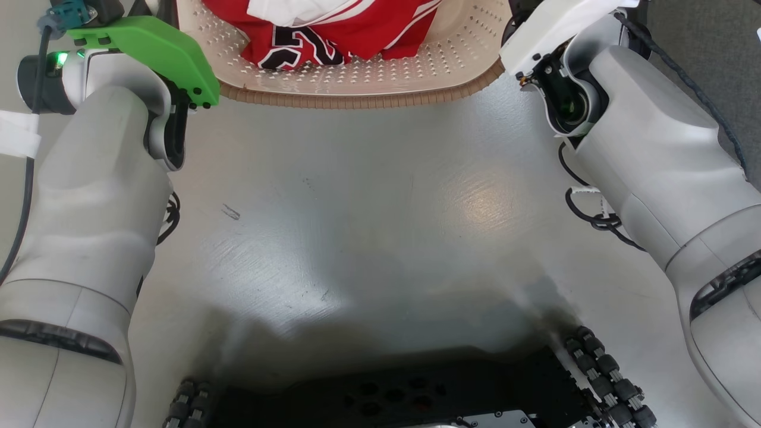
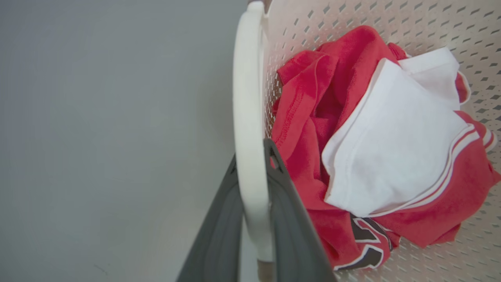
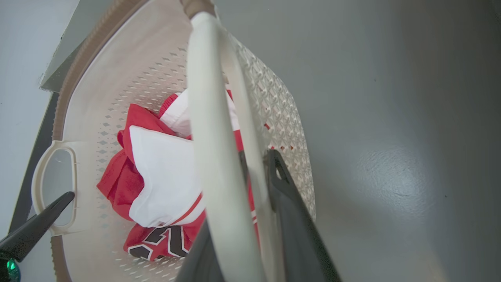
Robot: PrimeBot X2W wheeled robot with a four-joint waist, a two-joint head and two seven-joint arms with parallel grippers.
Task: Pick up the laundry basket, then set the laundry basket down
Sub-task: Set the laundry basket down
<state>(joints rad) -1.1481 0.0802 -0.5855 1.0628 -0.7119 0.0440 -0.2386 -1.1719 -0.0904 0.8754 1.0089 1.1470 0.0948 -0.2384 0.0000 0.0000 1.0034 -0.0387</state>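
1. The laundry basket sits straight ahead of the robot, between its two arms, over the grey floor. I can't tell whether its base touches the floor.
2. The left gripper is clenched on the white left-side handle, one dark finger pressed against each face of the loop.
3. On the other side, the right gripper is grasping the right-side handle the same way, with the loop running up between its fingers.
4. Inside the basket there's a crumpled red jersey with black-and-white lettering, and a white garment lies on top of it.
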